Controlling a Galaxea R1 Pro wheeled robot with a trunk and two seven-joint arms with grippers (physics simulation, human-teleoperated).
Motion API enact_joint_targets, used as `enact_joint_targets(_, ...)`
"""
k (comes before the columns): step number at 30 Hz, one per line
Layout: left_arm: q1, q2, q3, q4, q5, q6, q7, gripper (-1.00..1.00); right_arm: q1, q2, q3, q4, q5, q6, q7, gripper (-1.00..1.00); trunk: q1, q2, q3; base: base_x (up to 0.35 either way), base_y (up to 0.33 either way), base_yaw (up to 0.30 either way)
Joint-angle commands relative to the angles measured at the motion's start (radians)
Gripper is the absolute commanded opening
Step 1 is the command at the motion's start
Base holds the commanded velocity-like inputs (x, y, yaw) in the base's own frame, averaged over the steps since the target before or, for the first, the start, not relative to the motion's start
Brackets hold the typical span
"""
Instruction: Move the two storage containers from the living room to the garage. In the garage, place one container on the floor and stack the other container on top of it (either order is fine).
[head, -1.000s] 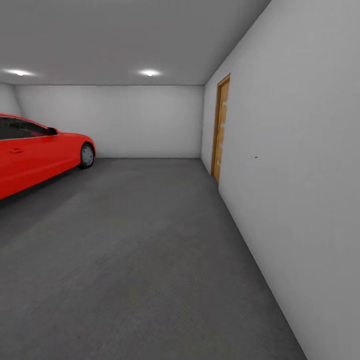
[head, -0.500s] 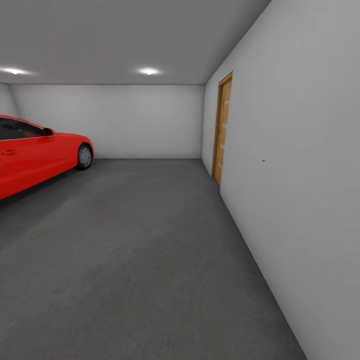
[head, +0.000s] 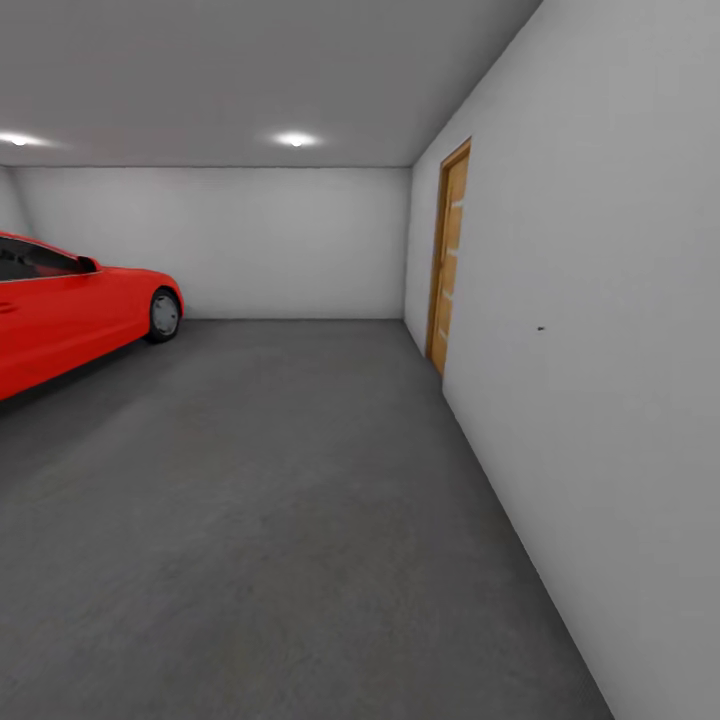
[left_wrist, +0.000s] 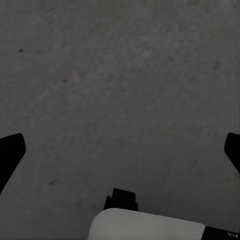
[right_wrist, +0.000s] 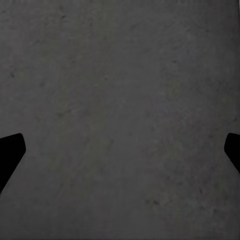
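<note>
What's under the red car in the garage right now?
Under the red car only dark grey floor and its shadow show. Its body hides the floor beneath, and most of the car is out of frame.

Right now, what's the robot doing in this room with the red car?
It is in the garage, looking along the grey floor toward a wooden door in the side wall, with the red car parked at its left. Both the left gripper and the right gripper are open and carry nothing, pointing down at bare concrete.
</note>
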Motion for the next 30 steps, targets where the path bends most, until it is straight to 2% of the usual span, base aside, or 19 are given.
enact_joint_targets(1, 0.0, -0.001, 0.003, -0.001, 0.0, -0.001, -0.001, 1.0, -0.001, 0.001, -0.004, 0.001, 0.01, -0.003, -0.002, 1.0, 0.001, 0.0, -0.001, 0.327, 0.0, 0.0)
enact_joint_targets(11, 0.0, -0.001, 0.005, -0.001, 0.0, 0.0, -0.003, 1.0, -0.001, 0.001, -0.004, 0.001, 0.01, -0.003, -0.002, 1.0, 0.001, 0.0, -0.001, 0.327, 0.064, 0.0)
enact_joint_targets(30, 0.0, -0.001, 0.005, 0.0, 0.0, 0.002, 0.0, 1.0, -0.001, 0.001, -0.004, 0.001, 0.01, -0.003, -0.002, 1.0, 0.001, 0.0, -0.001, 0.323, 0.146, 0.0)
